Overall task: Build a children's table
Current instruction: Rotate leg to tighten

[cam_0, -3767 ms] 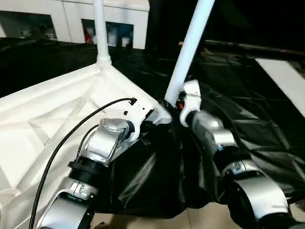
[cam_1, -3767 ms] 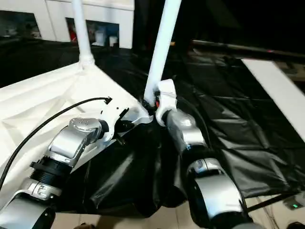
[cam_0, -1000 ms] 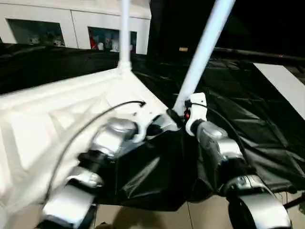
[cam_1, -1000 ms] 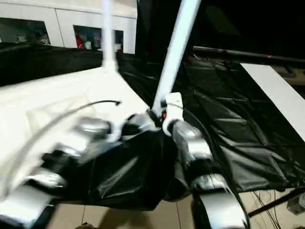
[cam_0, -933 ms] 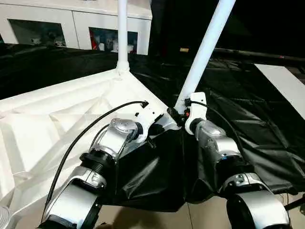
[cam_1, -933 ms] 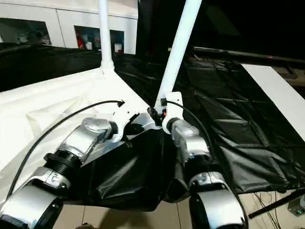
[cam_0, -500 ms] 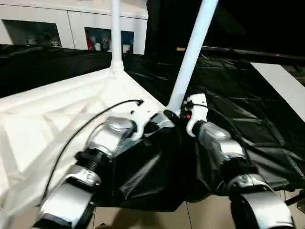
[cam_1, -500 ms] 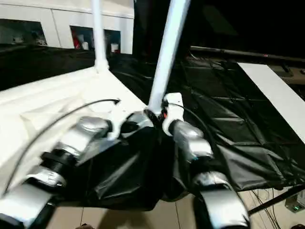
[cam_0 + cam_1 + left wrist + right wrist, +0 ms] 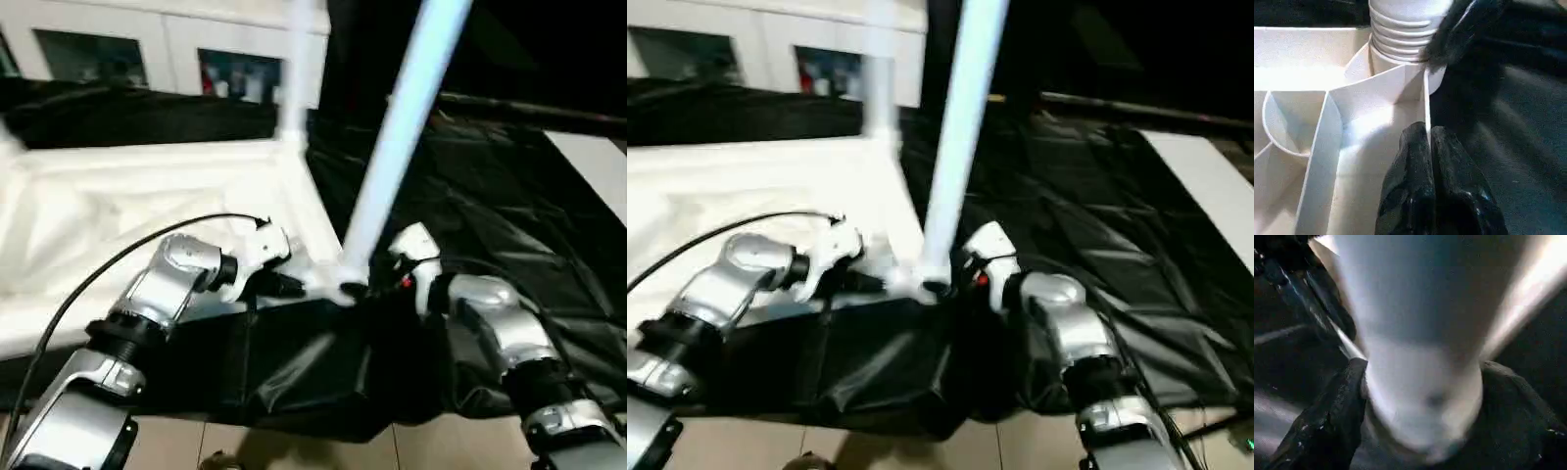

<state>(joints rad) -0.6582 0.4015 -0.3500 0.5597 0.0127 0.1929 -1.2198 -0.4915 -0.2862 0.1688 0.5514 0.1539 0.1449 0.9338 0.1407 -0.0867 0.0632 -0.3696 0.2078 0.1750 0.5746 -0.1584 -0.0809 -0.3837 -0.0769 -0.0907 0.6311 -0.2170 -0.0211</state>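
While my clenched left claw (image 9: 1429, 161) pinched the upturned white ribbed plastic tabletop's (image 9: 118, 211) edge wall, my right claw (image 9: 1420, 406) straddled the long pale-blue tube leg (image 9: 392, 147), clamped or loose I couldn't tell, rising toward one o'clock from the corner socket (image 9: 1400, 58).

1. Desk (image 9: 509, 225): covered in a creased black sheet that hangs over the near edge.
2. White glass-door cabinet (image 9: 147, 49): far left, small coloured items behind its panes.
3. Floor (image 9: 294, 450): pale tiles, near edge.
4. Far right: dark backdrop.
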